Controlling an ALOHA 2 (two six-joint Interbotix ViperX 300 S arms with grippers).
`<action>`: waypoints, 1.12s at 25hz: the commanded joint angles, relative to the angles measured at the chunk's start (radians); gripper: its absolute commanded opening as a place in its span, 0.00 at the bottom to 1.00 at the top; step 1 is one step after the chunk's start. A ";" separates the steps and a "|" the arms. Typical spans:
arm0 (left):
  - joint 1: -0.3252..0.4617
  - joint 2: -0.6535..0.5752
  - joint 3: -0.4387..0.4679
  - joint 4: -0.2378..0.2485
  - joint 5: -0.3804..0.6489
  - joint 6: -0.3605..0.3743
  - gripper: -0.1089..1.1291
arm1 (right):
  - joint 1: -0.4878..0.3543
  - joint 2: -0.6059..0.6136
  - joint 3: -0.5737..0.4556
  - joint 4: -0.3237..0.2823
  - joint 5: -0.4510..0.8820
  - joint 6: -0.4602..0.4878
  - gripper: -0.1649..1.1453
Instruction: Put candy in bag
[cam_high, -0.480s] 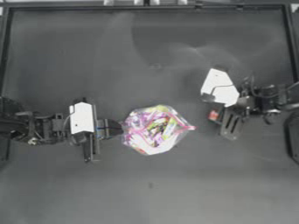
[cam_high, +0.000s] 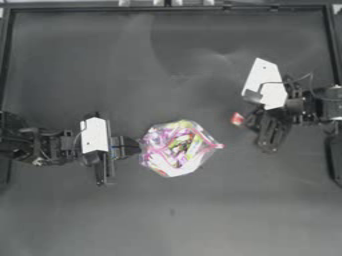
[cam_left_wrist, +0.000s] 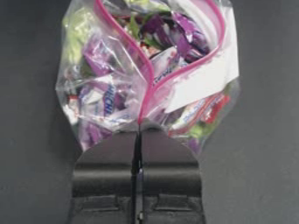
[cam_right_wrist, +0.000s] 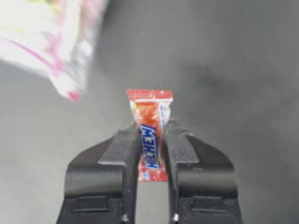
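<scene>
Two arms meet over the dark table (cam_high: 80, 220). Near its middle lies the bag (cam_high: 175, 148), its mouth gaping upward; the left gripper (cam_high: 133, 148) is clamped on the pink seal strip (cam_left_wrist: 142, 98) at the bag's left end. Just right of the bag, the right gripper (cam_high: 242, 119) pinches the candy (cam_right_wrist: 151, 135), apart from the bag.
</scene>
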 joint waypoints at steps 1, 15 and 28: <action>0.000 -0.008 -0.020 0.002 -0.003 -0.002 0.21 | 0.034 -0.005 -0.071 -0.021 -0.005 -0.002 0.48; 0.000 -0.002 -0.026 0.002 -0.005 0.000 0.21 | 0.098 0.143 -0.183 -0.032 -0.141 -0.009 0.48; -0.003 -0.003 -0.026 0.002 -0.005 -0.002 0.21 | 0.124 0.253 -0.233 -0.025 -0.207 -0.006 0.48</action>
